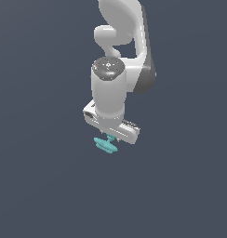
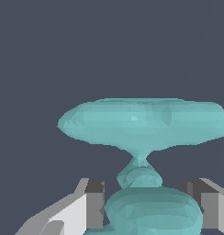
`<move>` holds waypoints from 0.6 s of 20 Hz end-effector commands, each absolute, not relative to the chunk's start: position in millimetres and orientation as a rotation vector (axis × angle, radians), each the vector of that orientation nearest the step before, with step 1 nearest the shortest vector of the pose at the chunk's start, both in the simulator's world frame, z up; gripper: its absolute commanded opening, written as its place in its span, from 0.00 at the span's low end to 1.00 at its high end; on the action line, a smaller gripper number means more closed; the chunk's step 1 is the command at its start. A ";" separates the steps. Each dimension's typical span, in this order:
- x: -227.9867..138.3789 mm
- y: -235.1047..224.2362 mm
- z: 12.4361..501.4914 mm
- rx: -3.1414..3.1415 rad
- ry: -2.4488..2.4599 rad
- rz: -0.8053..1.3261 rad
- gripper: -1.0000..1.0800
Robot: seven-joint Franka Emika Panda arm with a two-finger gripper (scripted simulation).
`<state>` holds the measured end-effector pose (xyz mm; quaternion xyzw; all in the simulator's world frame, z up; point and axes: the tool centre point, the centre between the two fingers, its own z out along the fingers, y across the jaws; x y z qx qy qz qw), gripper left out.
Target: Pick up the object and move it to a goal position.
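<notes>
Gripper [image 1: 110, 137]: pointing down, its fingers [image 2: 88, 209] clamping the near plate of the teal object from both sides.
Object [image 1: 106, 145]: hanging just beneath the gripper, far plate sticking out below; no counter edges are showing.

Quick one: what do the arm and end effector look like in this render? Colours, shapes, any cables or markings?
Glossy white rounded arm with a dark grey joint band and a dark speckled cap on the wrist cylinder. White boxy end effector; its fingers are angular white-grey with dark grey inner pads. No cables visible; small markings on the wrist cap.
</notes>
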<state>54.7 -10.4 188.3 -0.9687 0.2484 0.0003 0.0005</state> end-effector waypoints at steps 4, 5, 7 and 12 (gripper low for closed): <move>38.0 -1.3 251.7 -3.042 0.781 0.001 0.00; 35.2 0.3 263.1 -3.042 0.781 0.000 0.00; 29.7 3.6 285.6 -3.042 0.781 0.000 0.00; 18.2 11.1 335.4 -3.043 0.781 0.000 0.00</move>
